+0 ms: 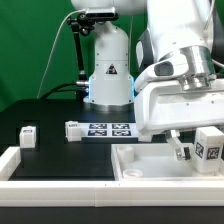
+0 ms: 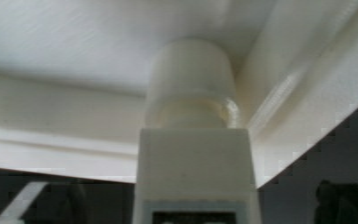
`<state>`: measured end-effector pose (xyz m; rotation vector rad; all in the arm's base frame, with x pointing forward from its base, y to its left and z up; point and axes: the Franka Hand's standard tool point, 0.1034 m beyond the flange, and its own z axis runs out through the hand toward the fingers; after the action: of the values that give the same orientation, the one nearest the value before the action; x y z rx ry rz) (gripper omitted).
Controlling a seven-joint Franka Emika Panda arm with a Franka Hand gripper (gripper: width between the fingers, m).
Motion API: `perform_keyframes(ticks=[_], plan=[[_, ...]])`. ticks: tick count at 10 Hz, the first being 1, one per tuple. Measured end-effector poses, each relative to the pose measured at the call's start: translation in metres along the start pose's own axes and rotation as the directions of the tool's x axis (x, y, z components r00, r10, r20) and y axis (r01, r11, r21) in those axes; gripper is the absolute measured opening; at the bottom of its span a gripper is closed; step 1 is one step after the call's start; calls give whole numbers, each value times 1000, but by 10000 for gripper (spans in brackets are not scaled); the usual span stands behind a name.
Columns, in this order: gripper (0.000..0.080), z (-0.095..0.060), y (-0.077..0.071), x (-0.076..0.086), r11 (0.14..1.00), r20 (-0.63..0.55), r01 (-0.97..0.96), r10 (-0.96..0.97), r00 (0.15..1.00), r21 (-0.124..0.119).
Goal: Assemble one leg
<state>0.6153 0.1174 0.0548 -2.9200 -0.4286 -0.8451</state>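
My gripper (image 1: 183, 148) is open around a leg (image 1: 185, 154), a small white post with a black-and-white tag, upright over the right part of the large white square piece (image 1: 140, 168). In the wrist view the leg (image 2: 197, 130) runs up the middle from between my dark fingers (image 2: 343, 196). Its rounded end sits at an inner corner of the square piece (image 2: 87, 60), beside the raised rim. I cannot tell whether the end touches the surface.
A second tagged leg (image 1: 27, 135) lies on the black table at the exterior view's left. The marker board (image 1: 100, 129) lies behind the square piece. The robot base (image 1: 108, 75) stands at the back.
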Motion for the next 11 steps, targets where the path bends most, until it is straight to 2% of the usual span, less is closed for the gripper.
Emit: perform_keyframes(ticks=[1, 4, 6, 8, 9, 11], plan=[[649, 0, 0, 0, 1000, 0, 0, 0, 1000, 0], [649, -16, 4, 17, 1000, 1, 12, -12, 1000, -4], [649, -18, 7, 23, 1000, 15, 11, -11, 1000, -2], [649, -12, 2, 20, 999, 155, 8, -13, 988, 33], [649, -11, 2, 24, 999, 211, 5, -15, 977, 47], [649, -12, 1, 21, 996, 395, -14, -22, 918, 87]])
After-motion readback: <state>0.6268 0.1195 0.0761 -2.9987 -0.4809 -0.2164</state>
